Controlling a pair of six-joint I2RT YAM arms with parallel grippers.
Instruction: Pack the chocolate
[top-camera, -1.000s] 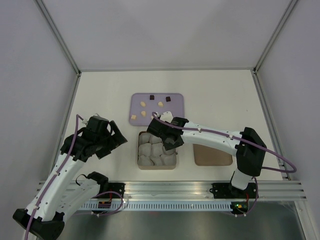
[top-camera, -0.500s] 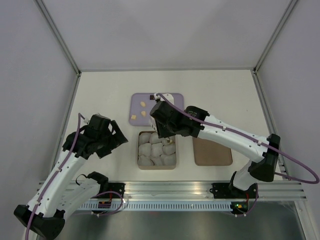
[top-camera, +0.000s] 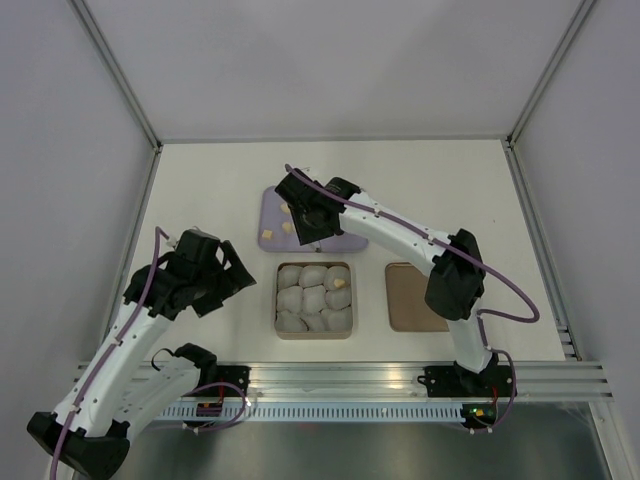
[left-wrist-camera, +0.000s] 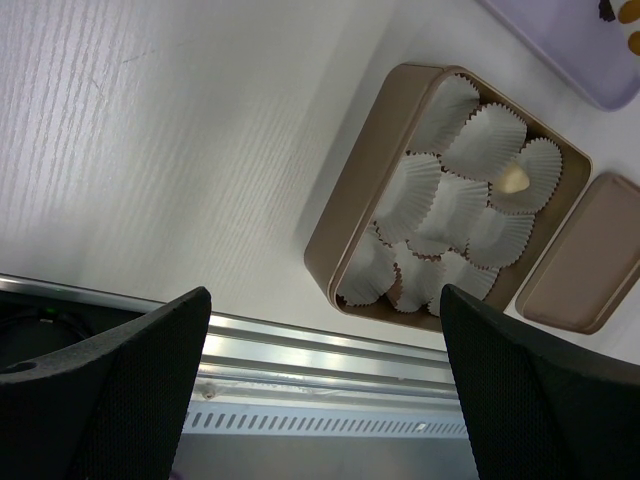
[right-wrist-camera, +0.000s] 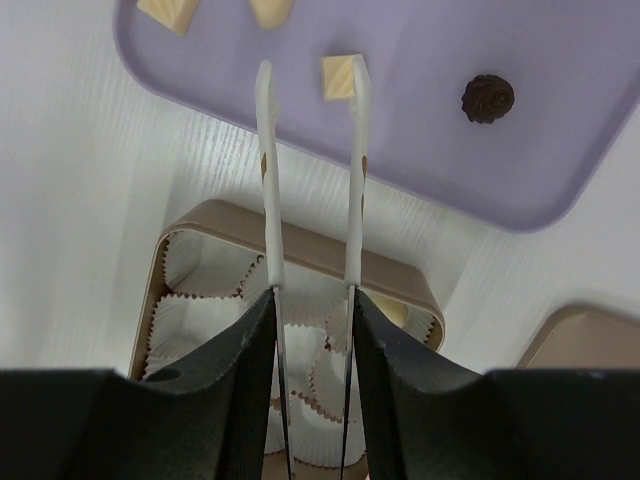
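Chocolate lies right at the tips of the right pincer: a cream cube sits between the two thin fingers, close against one of them, while the jaws stand partly open and hold nothing. Whether a finger touches the cube I cannot tell. Around it on the purple tray lie more cream pieces toward the left edge and a dark piece off to one side. Nearer the arms, the box of white cups has one cream piece in a cup, and the other cups look empty. The lid lies beside the box. The left pincer hangs wide open and empty, left of the box. The step in hand looks like picking the next cube; that calls for lowering, centring the cube and closing gently.
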